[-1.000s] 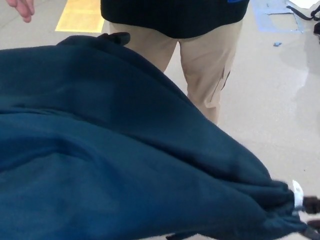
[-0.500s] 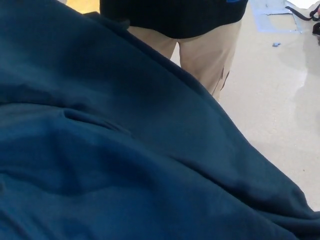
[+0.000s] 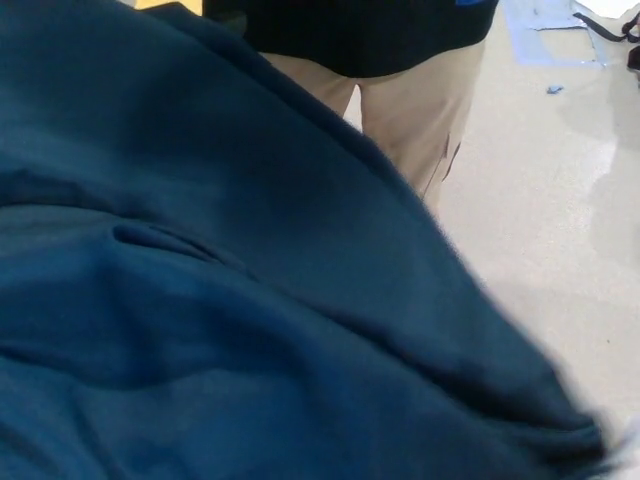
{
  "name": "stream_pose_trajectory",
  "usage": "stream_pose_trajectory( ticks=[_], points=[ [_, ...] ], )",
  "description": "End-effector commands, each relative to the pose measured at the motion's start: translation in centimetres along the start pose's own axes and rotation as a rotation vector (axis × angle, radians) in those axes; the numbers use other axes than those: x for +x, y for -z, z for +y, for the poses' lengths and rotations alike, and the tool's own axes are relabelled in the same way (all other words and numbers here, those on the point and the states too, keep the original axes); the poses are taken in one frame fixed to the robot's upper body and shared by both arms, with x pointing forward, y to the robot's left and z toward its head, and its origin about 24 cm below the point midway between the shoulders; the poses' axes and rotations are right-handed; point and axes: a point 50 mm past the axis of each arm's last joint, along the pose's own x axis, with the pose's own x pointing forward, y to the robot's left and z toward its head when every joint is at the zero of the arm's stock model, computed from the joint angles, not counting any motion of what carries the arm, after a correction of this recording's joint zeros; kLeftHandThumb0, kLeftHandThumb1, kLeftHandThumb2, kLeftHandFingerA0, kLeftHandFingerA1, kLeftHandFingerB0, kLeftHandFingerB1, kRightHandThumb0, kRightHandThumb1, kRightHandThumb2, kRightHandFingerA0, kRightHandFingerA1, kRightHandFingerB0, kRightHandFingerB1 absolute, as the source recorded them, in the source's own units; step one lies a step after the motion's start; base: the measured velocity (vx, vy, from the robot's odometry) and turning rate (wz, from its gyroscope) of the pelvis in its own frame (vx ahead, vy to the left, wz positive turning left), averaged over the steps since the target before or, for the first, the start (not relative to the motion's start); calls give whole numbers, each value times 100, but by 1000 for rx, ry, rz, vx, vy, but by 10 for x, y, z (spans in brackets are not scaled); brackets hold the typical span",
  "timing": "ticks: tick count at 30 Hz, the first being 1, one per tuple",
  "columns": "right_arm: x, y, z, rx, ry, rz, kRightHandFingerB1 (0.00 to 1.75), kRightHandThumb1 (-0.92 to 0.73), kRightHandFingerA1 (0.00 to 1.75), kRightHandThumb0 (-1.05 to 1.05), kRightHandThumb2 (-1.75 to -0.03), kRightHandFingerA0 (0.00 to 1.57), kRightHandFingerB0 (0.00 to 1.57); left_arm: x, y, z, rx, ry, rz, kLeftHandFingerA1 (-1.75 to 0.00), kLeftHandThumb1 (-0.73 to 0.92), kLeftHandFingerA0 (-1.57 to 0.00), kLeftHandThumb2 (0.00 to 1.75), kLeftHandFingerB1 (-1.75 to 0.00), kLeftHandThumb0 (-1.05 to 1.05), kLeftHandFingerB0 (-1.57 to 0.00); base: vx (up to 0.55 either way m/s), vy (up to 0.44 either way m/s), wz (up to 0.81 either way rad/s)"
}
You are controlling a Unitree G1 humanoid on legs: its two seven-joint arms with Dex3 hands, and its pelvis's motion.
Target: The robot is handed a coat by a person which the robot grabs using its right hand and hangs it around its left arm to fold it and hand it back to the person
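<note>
Coat (image 3: 250, 300) fills view, probably draped for folding | person (image 3: 400, 90) stands beyond, presumably awaiting return | each robot hand hidden: grip cannot be told

A single view is supplied, taken from the robot's head. The lens is aimed downward and forward, so the pale floor (image 3: 560, 200) is seen from above along the right edge. A standing person's khaki trousers (image 3: 420, 110) and dark top (image 3: 370, 30) are cut off by the top edge. The camera is held very near the dark blue coat (image 3: 250, 300), whose cloth is spread from the left edge to the lower right corner, where it is blurred. A blue patch (image 3: 550, 45) on the floor is caught in the upper right corner.
</note>
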Motion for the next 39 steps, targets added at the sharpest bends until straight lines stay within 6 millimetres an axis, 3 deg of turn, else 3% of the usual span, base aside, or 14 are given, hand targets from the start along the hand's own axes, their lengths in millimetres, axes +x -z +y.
stream_pose_trajectory(
  ticks=[1, 12, 14, 16, 23, 24, 27, 28, 30, 31, 32, 34, 35, 39],
  points=[
    [-18, -32, -18, 581, -86, -598, 0, -74, 4, -98, -104, 0, 0, -4, -8, 13, 18, -22, -39, -30, 80, -17, 64, -30, -68, -20, 0, 0, 0],
    [-126, -131, -36, 150, -192, -1156, 0, -41, 0, -85, -81, 0, 0, -1, -7, 5, -42, -19, -49, -29, 81, -17, 65, -30, -67, -20, 0, 0, 0],
    [-134, -132, -37, 93, -95, -1129, 0, -45, 0, -83, -81, 0, 0, -1, -6, 3, -59, -19, -47, -48, 52, 0, 107, -46, -35, 0, 0, 0, 0],
    [-125, -122, -35, 119, -73, -1079, 0, -47, 0, -83, -81, 0, 0, -1, -3, 1, -63, -13, -47, -30, 81, -17, 65, -30, -66, -20, 0, 0, 0],
    [-65, -80, -17, -19, 183, -623, 2, -70, 6, -82, -93, 0, 0, -6, 6, -2, -100, 8, -49, -29, 79, -18, 64, -30, -67, -20, 0, 0, 0],
    [-41, -66, -7, -38, 216, -459, 16, -60, 17, -66, -88, 0, 0, -8, 8, -2, -101, 16, -51, -48, 51, 0, 106, -46, -36, 0, 0, 0, 0],
    [-11, -46, 9, -90, 267, -264, 19, -72, 20, -55, -68, 4, 4, -11, 9, 0, -113, 20, -62, -48, 53, 0, 107, -47, -35, 0, 0, 0, 0],
    [2, -37, 16, -108, 280, -185, 26, -60, 33, -65, -89, 4, 2, -12, 8, 1, -113, 20, -67, -48, 53, 0, 107, -47, -35, 0, 0, 0, 0],
    [12, -29, 23, -64, 278, -126, 21, -76, 24, -58, -67, 6, 7, -13, 8, 2, -113, 19, -70, -48, 53, 0, 107, -47, -35, 0, 0, 0, 0],
    [21, -21, 31, 29, 282, -97, 23, -74, 25, -55, -65, 6, 8, -14, 8, 3, -117, 17, -74, -31, 80, -20, 64, -28, -66, -17, 0, 0, 0],
    [26, -18, 37, 1, 312, -51, 31, -61, 36, -62, -86, 6, 5, -15, 7, 4, -124, 17, -79, -31, 80, -20, 64, -28, -66, -18, 0, 0, 0],
    [31, -16, 44, 8, 316, -20, 27, -78, 29, -53, -63, 8, 9, -15, 5, 4, -124, 17, -87, -32, 80, -21, 64, -28, -65, -18, 0, 0, 0],
    [36, -15, 50, -10, 291, 27, 40, -56, 42, -52, -91, 1, 1, -16, 4, 4, -124, 16, -93, -31, 80, -22, 64, -28, -64, -18, 0, 0, 0],
    [41, -6, 59, -37, 259, 96, 20, -72, 22, -54, -68, 7, 7, -16, 2, 2, -126, 28, -102, -31, 79, -22, 64, -28, -64, -15, 0, 0, 0]
  ],
)
